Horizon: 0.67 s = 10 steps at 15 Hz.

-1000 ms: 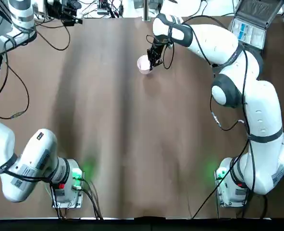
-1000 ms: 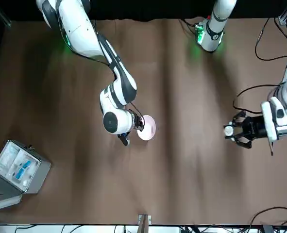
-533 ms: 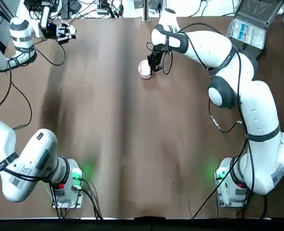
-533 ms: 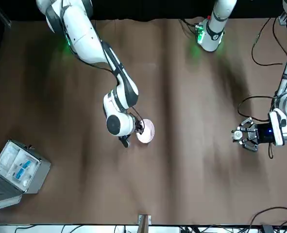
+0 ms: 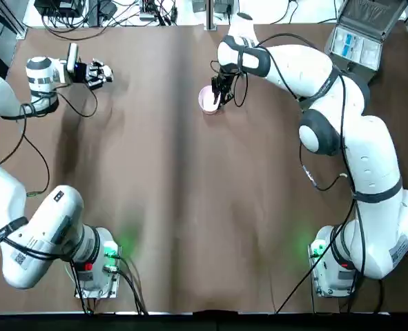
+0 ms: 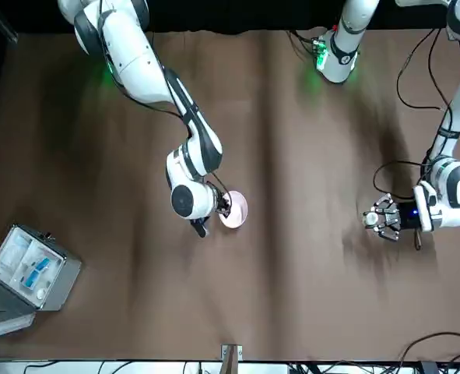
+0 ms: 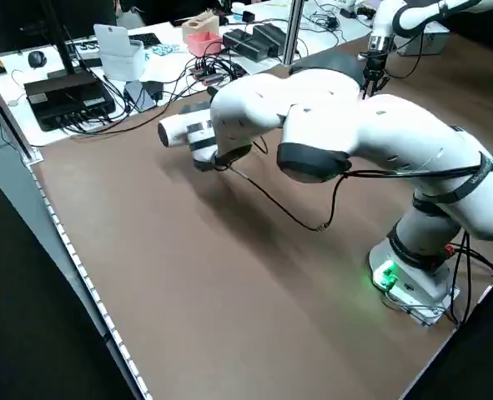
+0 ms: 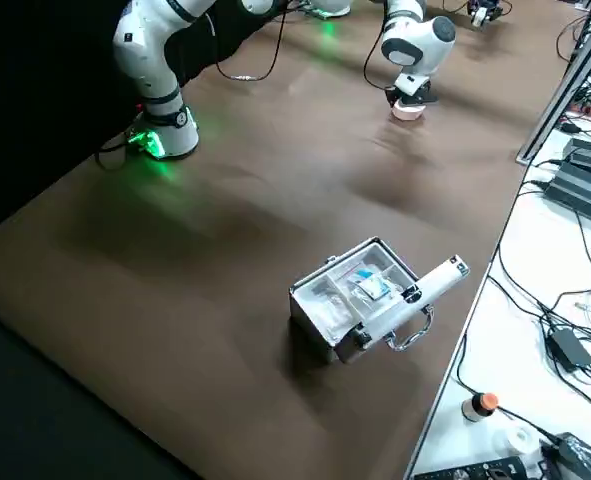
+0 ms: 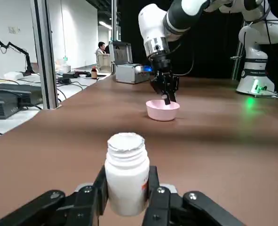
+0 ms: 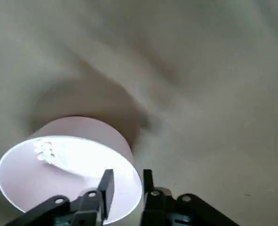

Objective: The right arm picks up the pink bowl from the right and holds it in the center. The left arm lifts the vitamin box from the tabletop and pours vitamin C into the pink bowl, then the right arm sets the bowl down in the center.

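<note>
Two grippers, both busy: the right gripper (image 5: 216, 96) is now opening at the rim of the pink bowl (image 5: 208, 99), which has barely budged near the top centre of the overhead view. The left gripper (image 5: 101, 73), clamped on the vitamin box (image 9: 126, 172), has swung down from the upper-left corner and in over the tabletop (image 5: 183, 200), pointing sideways toward the bowl but well apart from it.

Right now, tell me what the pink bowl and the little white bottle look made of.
The pink bowl looks like thin moulded plastic: a smooth, even wall with a glossy whitish inside. The little white bottle in the left gripper also looks like plastic: opaque, matte, with a ribbed neck. Neither can be confirmed by sight alone.
</note>
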### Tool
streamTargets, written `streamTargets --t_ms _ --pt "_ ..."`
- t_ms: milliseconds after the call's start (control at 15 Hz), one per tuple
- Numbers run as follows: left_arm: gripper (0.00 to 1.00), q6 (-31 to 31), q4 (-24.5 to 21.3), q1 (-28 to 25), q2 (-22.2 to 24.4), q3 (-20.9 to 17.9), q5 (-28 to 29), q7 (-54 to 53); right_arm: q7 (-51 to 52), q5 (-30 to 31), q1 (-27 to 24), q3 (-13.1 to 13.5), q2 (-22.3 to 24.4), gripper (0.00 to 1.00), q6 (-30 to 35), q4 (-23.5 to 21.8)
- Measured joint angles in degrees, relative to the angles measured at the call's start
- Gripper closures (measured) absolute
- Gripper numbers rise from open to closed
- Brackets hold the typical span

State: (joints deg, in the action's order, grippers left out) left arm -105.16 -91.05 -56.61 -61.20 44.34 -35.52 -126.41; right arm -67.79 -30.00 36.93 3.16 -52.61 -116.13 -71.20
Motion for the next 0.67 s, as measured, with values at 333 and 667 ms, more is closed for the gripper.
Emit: streamTargets --t_ms 333,667 --pt "0.64 -0.01 2.26 3.61 -3.45 -3.33 -0.01 -3.85 0.01 0.00 -0.36 0.06 0.15 0.63 -0.38 0.82" --pt "0.64 -0.06 3.58 4.91 -6.37 -4.91 -0.01 -5.66 0.57 2.51 -2.54 0.43 2.76 0.51 0.14 2.24"
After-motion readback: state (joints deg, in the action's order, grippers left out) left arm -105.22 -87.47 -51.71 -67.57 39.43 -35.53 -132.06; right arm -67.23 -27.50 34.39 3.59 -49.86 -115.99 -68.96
